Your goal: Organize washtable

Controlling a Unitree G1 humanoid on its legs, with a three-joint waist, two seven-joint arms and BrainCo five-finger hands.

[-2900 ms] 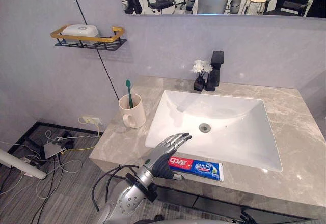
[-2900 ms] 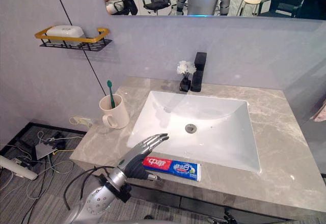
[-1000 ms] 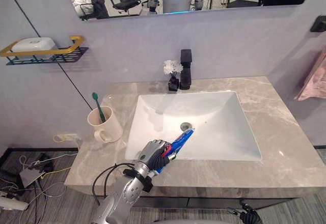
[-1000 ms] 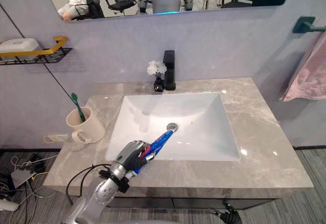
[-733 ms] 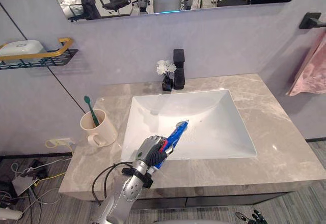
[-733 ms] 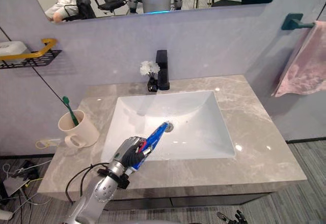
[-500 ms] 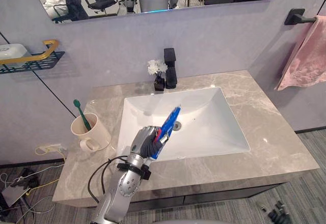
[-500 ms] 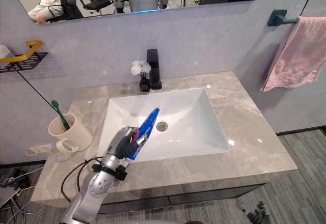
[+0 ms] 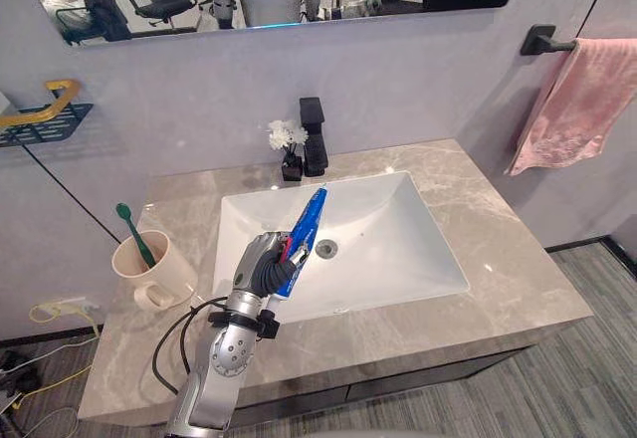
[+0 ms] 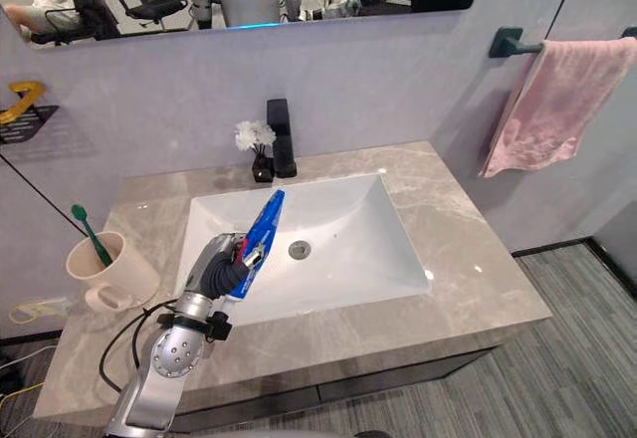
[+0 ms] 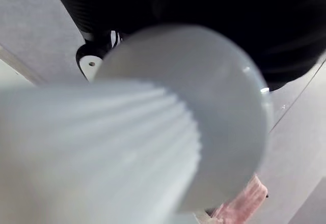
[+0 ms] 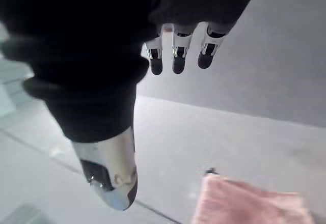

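My left hand (image 9: pixel 261 265) is shut on a blue and red toothpaste tube (image 9: pixel 305 227) and holds it in the air over the left part of the white sink basin (image 9: pixel 398 221). The tube slants up and away from the hand, and its white ribbed cap (image 11: pixel 153 132) shows very close in the left wrist view. A cream mug (image 9: pixel 149 271) with a green toothbrush (image 9: pixel 132 231) stands on the counter left of the sink. My right hand (image 12: pixel 175 56) shows straight fingers in its own wrist view, holding nothing.
A black faucet (image 9: pixel 313 135) and a small vase of white flowers (image 9: pixel 288 141) stand behind the basin. A pink towel (image 9: pixel 570 100) hangs on a bar at the right wall. A gold-rimmed wire shelf (image 9: pixel 40 119) is on the left wall. The grey marble counter (image 9: pixel 498 259) surrounds the sink.
My left hand closed on the tube at the counter's front edge, lifted it and tipped it more upright over the basin. The camera has swung to the right.
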